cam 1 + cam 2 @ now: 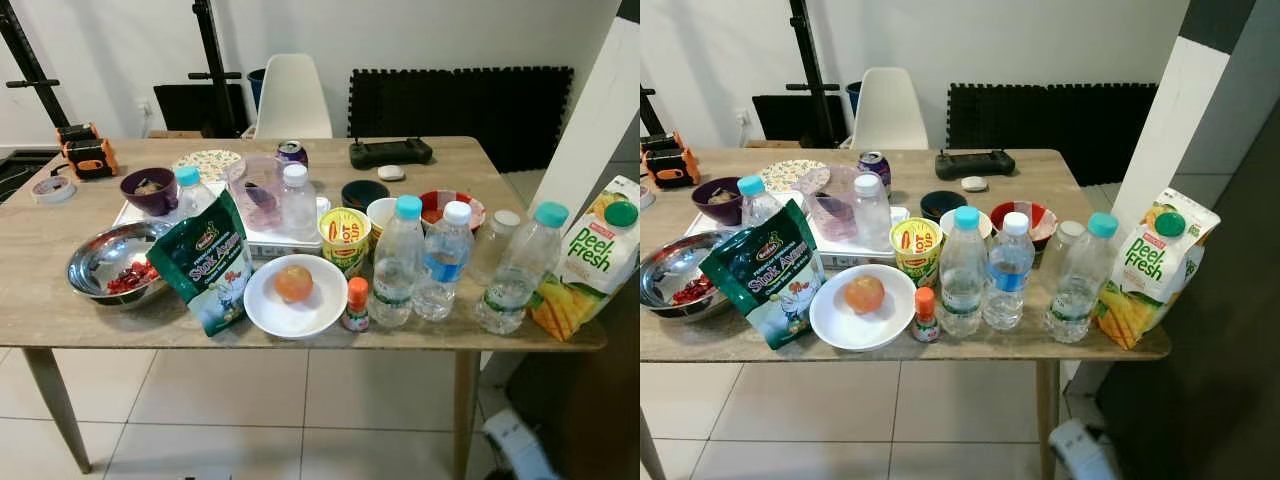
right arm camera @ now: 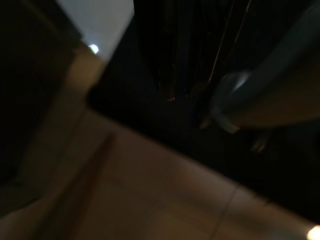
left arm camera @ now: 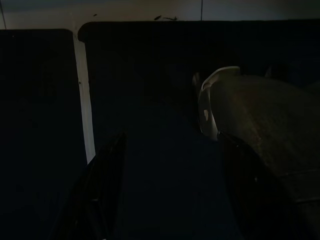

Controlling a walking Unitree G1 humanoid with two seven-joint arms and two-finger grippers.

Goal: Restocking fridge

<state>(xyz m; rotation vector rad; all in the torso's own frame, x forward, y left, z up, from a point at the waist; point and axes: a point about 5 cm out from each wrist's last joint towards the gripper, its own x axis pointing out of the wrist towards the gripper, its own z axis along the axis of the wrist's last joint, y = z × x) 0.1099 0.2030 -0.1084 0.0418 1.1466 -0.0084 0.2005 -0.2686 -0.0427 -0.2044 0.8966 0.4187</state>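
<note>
A wooden table stands before me, crowded with groceries. At its right front corner leans a Peel Fresh juice carton. Three clear water bottles line the front edge. Left of them are a small orange-capped sauce bottle, a white bowl holding an orange-pink fruit, a green snack bag and a yellow cup of noodles. My left gripper hangs in the dark, its fingers apart and empty. The right wrist view is dim and blurred.
A metal bowl, a purple bowl, a soda can, a plastic jug and a black controller sit further back. A white chair is behind the table. A white pillar stands right.
</note>
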